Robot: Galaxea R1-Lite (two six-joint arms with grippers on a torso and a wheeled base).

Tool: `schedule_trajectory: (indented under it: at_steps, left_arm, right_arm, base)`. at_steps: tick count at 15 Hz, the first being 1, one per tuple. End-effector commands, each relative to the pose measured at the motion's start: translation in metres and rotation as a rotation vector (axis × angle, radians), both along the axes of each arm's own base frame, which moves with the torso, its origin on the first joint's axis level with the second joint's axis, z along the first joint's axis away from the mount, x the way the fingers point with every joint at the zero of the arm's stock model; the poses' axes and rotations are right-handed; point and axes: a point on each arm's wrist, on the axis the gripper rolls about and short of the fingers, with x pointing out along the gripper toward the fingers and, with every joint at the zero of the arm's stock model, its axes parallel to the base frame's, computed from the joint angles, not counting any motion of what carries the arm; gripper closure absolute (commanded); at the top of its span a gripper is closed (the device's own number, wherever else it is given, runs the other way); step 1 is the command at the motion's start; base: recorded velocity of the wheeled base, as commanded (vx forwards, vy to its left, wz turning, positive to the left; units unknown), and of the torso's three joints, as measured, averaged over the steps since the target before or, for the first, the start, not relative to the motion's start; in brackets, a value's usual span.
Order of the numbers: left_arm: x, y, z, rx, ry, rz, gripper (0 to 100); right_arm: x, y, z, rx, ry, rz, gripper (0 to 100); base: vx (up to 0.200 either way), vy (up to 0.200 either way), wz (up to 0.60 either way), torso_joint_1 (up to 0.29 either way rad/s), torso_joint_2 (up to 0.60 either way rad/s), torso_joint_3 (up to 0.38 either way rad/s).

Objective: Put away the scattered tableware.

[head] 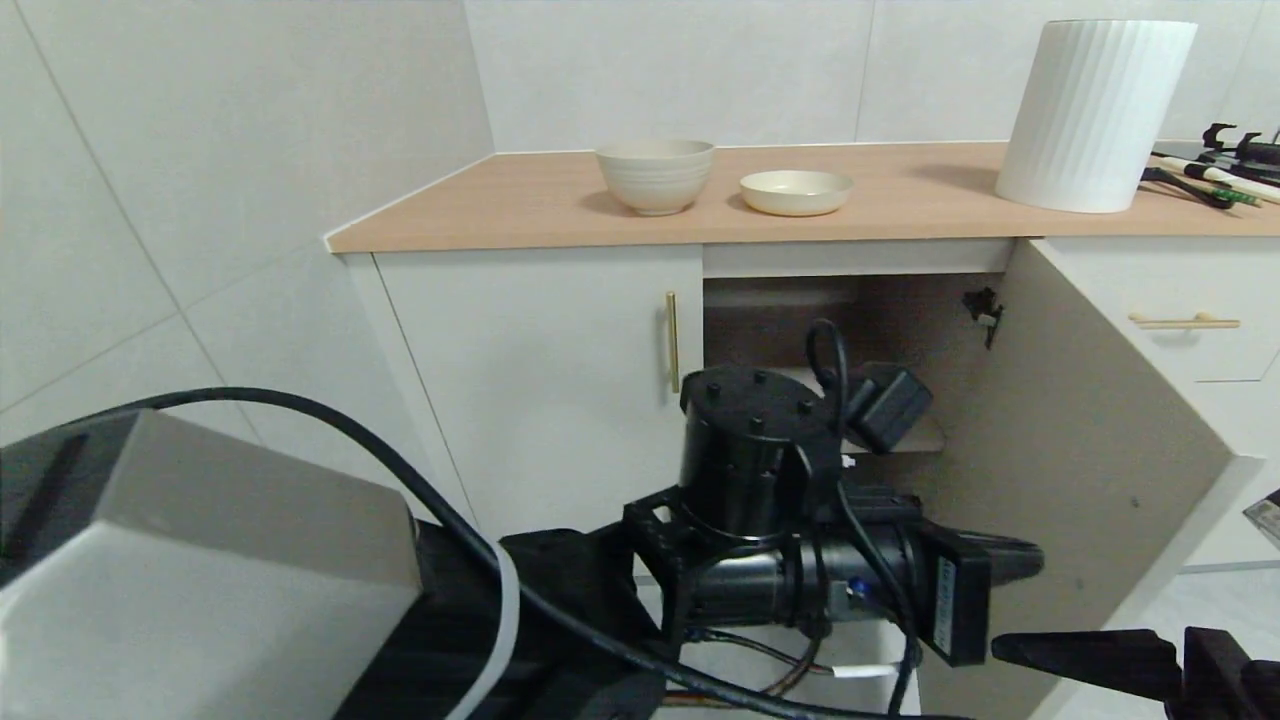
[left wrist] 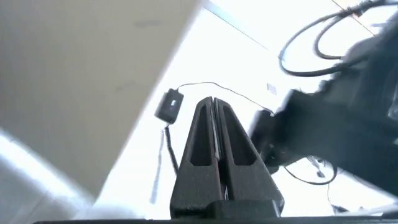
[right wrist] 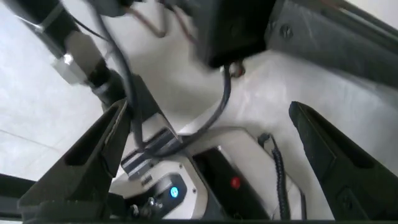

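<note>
Bowl (head: 655,176) and shallow dish (head: 796,191) wait side by side on the far surface (head: 500,205). The cabinet door (head: 1080,430) below hangs open, ready for them. Left end effector (left wrist: 214,143) is pinched closed on nothing; right end effector (right wrist: 211,162) is spread wide, empty.

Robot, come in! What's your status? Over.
Left gripper shut, empty. Right gripper open. Bowl and dish on countertop, untouched. Cabinet door below stands open.

My left arm (head: 480,600) has a grey boxy shell (head: 200,540) and a black round wrist (head: 750,450) dotted with screws (head: 757,378), looped by black cables (head: 300,403); my left tool (left wrist: 213,106) is black.
</note>
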Motion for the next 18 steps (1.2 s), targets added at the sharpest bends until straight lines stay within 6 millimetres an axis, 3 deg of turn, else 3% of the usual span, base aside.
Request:
schedule_trajectory:
  at_steps: [1, 3, 6, 8, 9, 10, 14, 18]
  left_arm:
    - [0.040, 0.038, 0.000, 0.004, -0.003, 0.144, 100]
    - [0.049, 0.054, 0.005, 0.005, -0.021, 0.204, 100]
    - [0.049, 0.114, 0.024, 0.076, -0.127, 0.365, 100]
    - [0.034, 0.155, 0.037, 0.156, -0.192, 0.508, 100]
    - [0.028, 0.165, 0.042, 0.168, -0.202, 0.542, 100]
    - [0.010, 0.194, 0.056, 0.177, -0.214, 0.625, 100]
    - [-0.037, 0.259, 0.078, 0.194, -0.199, 0.777, 100]
    - [-0.057, 0.281, 0.078, 0.221, -0.161, 0.848, 100]
  right_arm:
    - [-0.003, -0.002, 0.005, 0.020, -0.021, 0.005, 0]
    - [0.000, 0.000, 0.007, 0.018, -0.019, -0.007, 0]
    - [0.023, 0.008, 0.004, -0.034, 0.016, -0.130, 0]
    - [0.040, 0.013, 0.008, -0.054, 0.015, -0.210, 0]
    - [0.044, 0.015, 0.010, -0.056, 0.013, -0.227, 0]
    - [0.056, 0.021, 0.015, -0.061, 0.005, -0.268, 0]
    - [0.089, 0.039, 0.034, -0.118, -0.006, -0.290, 0]
    - [0.108, 0.037, 0.051, -0.143, 0.021, -0.348, 0]
  base:
    - [0.000, 0.000, 0.00, 0.000, 0.00, 0.000]
    - [0.000, 0.000, 0.00, 0.000, 0.00, 0.000]
    - [0.000, 0.000, 0.00, 0.000, 0.00, 0.000]
    - [0.000, 0.000, 0.00, 0.000, 0.00, 0.000]
    - [0.000, 0.000, 0.00, 0.000, 0.00, 0.000]
    - [0.000, 0.000, 0.00, 0.000, 0.00, 0.000]
    - [0.000, 0.000, 0.00, 0.000, 0.00, 0.000]
    - [0.000, 0.000, 0.00, 0.000, 0.00, 0.000]
